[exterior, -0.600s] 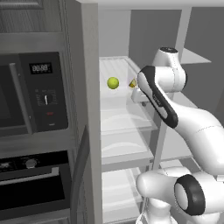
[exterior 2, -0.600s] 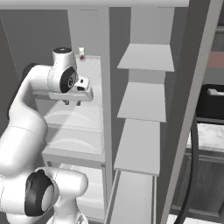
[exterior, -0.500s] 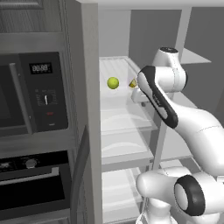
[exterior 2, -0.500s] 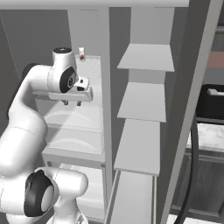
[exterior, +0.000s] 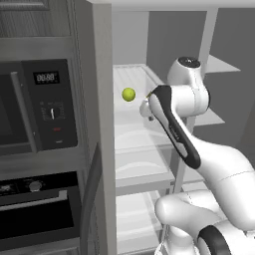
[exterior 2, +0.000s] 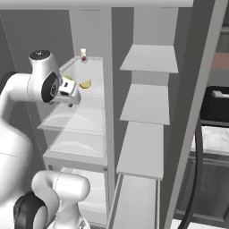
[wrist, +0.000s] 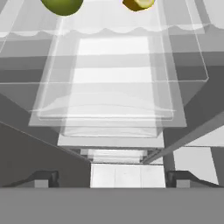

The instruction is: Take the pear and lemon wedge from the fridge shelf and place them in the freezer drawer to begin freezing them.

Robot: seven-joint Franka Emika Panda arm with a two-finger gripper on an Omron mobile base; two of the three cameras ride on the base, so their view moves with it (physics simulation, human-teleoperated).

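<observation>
Claw (wrist: 112, 178) spread wide, holding nothing, short of the fridge shelf (exterior: 133, 79). Pear (exterior: 129, 94) likely light, smooth, prone to rolling; best pinched across the middle. Lemon wedge (exterior 2: 85, 83) tiny, probably slippery.

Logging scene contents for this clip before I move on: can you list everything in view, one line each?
pear: 1, yellow-green, on the fridge shelf, left of the lemon wedge in the hand view
lemon wedge: 1, yellow, on the same shelf, apart from the pear
fridge shelf: 1, white with translucent rim, upper fridge interior
small jar: 1, white with red label, at the back of that shelf
clear bins: stacked, transparent, below the shelf
grey shelves: several, plain grey, right of the fridge compartment
oven: 1, dark, left of the fridge
pincer: 1, open, empty, in front of the shelf near the fruit
</observation>
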